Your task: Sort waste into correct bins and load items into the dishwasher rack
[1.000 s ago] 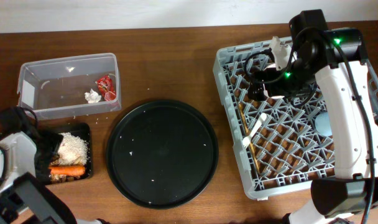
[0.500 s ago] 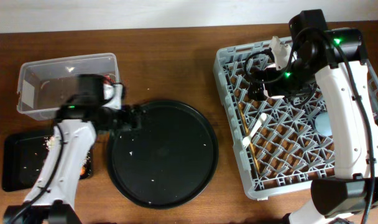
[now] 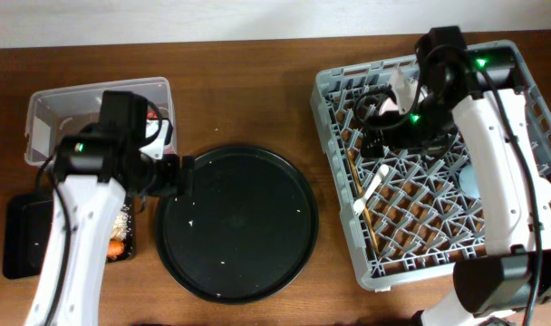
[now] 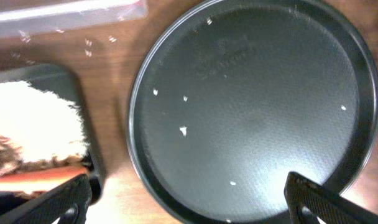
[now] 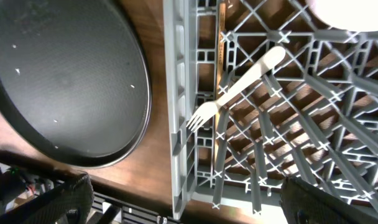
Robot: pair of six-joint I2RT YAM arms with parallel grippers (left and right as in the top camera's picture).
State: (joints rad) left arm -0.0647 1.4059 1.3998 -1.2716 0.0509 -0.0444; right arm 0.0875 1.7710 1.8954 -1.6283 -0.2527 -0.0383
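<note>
The grey dishwasher rack [image 3: 529, 226] stands at the right and holds the white fork [image 3: 373, 186] and the wooden chopsticks [image 3: 359, 195]. Both also show in the right wrist view, the fork [image 5: 239, 87] and the chopsticks [image 5: 222, 37]. My right gripper [image 3: 375, 122] hangs open and empty over the rack's left part. My left gripper [image 3: 180, 172] is open and empty at the left rim of the round tray. The shallow black tray [image 4: 77, 81] holds rice scraps [image 4: 33, 121], the carrot [image 4: 43, 177] and a brown lump [image 4: 2, 155]. The clear tub [image 3: 40, 109] holds the red wrapper [image 3: 152, 120]. A white bowl is partly in view in the rack.
A large round black tray [image 3: 237, 222] with a few rice specks lies mid-table; it also shows in the left wrist view [image 4: 251, 112] and the right wrist view [image 5: 64, 81]. A pale blue cup [image 3: 469, 184] sits in the rack, partly under my right arm.
My left arm has swung from the front left corner up over the tub and black tray, its gripper now at the round tray's left rim. The right arm shifted slightly.
</note>
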